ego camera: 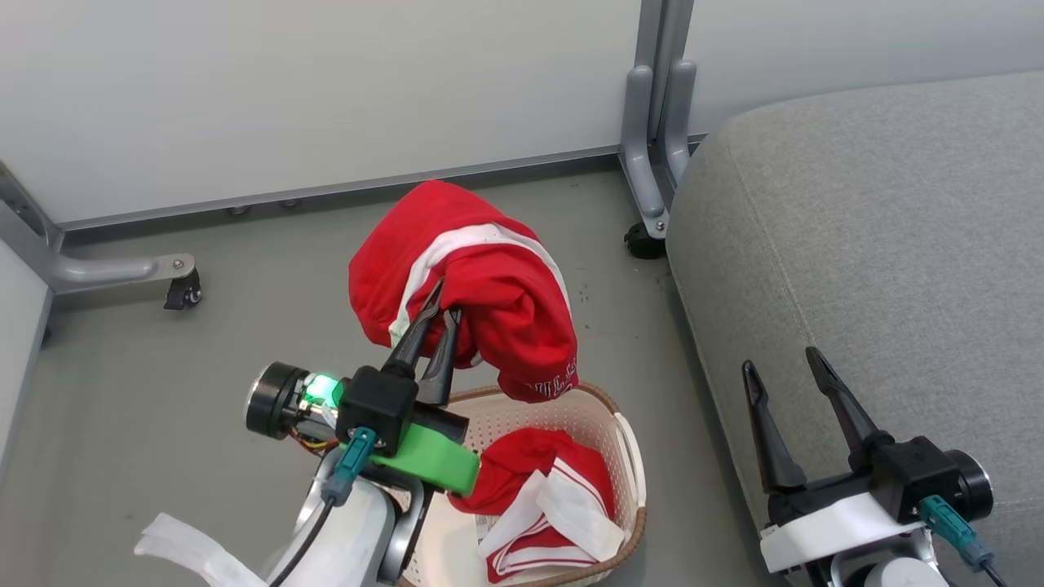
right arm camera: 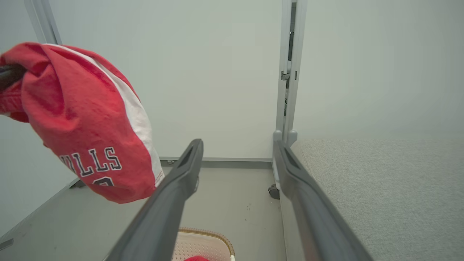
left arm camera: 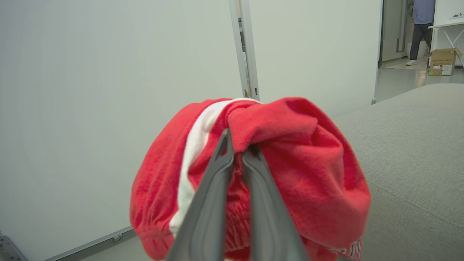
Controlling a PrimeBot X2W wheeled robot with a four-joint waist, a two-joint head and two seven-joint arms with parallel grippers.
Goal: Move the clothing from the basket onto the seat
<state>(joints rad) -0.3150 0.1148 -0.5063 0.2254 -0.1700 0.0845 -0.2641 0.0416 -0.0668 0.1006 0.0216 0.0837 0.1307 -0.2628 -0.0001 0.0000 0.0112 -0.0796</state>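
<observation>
The left gripper [ego camera: 447, 298] was clamped shut on one red garment [ego camera: 489, 277], which hung in the air above the single basket [ego camera: 522, 416]. A second garment [ego camera: 530, 456] lay inside it. The right gripper [ego camera: 779, 359] was spread wide and empty by the one grey seat [ego camera: 881, 204].

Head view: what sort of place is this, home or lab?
Most likely a lab or office test bay, not a home: pale partition panels stand on grey metal legs with casters, and the left wrist view shows a cardboard box by a doorway beyond the seat.
</observation>
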